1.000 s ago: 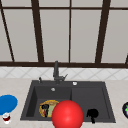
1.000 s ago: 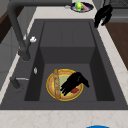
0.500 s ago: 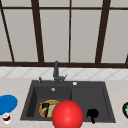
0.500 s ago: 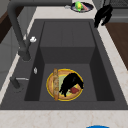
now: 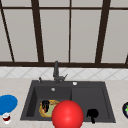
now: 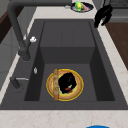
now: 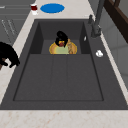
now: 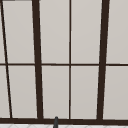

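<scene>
the plate (image 6: 76, 93) lies flat on the floor of the sink's (image 6: 67, 53) deep left basin, a yellow-rimmed disc with a brown stick-like thing (image 6: 56, 85) lying along one side. it looks rigid and thin, probably smooth and slippery, and likely to chip against the hard basin. lying flat, it offers little but its rim to hold; the bare edge away from the stick seems the best place to pinch.

the left hand (image 6: 66, 82) is down in the basin over the middle of the plate, palm down, fingers curled in. something small and red shows under it, but i cannot tell whether it is pinched or merely covered, nor whether the fingers touch the plate. in the front view this hand (image 5: 45, 105) sits to the left of a big red ball (image 5: 67, 115).

the right hand (image 6: 103, 15) hangs in the air over the sink's right end, fingers drooping loose, holding nothing, near a dark dish (image 6: 82, 6) on the counter.
</scene>
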### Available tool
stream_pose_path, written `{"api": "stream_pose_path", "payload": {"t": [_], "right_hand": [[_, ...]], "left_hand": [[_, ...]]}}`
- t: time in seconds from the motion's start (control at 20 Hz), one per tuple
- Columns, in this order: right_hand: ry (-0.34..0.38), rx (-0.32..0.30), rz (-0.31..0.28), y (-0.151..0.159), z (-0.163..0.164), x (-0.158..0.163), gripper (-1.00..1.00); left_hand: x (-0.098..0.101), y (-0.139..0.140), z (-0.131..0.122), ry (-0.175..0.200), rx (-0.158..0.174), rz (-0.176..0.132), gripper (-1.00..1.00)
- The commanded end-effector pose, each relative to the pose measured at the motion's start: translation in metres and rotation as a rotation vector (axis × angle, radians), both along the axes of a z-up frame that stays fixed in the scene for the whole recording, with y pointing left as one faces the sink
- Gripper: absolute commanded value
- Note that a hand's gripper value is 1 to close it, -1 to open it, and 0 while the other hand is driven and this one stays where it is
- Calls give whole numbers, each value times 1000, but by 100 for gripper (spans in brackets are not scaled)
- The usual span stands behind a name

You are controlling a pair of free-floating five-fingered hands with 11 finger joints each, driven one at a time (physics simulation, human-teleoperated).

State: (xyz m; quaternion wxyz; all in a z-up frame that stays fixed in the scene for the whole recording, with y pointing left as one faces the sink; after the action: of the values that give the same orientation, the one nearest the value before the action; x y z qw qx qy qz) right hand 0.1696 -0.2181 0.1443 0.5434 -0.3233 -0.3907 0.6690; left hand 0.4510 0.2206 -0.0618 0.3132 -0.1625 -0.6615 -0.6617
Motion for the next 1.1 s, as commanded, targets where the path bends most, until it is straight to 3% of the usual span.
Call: {"api": "stream_pose_path", "payload": {"t": [0.0,0.1,0.2,0.3,0.65,1.05], "right_hand": [[0,0,0,0,0,0,0],[0,0,0,0,0,0,0],[0,0,0,0,0,0,0],[0,0,0,0,0,0,0],[0,0,0,0,0,0,0],[0,0,0,0,0,0,0]], "left_hand": [[4,0,-4,40,-15,-4,100],[2,-1,0,-4,-4,-17,100],[1,-1,9,-70,-27,-25,100],[0,-1,18,-49,-18,5,100],[-2,-1,54,-21,-14,3,100],[-14,4,107,-21,-19,8,100]]}}
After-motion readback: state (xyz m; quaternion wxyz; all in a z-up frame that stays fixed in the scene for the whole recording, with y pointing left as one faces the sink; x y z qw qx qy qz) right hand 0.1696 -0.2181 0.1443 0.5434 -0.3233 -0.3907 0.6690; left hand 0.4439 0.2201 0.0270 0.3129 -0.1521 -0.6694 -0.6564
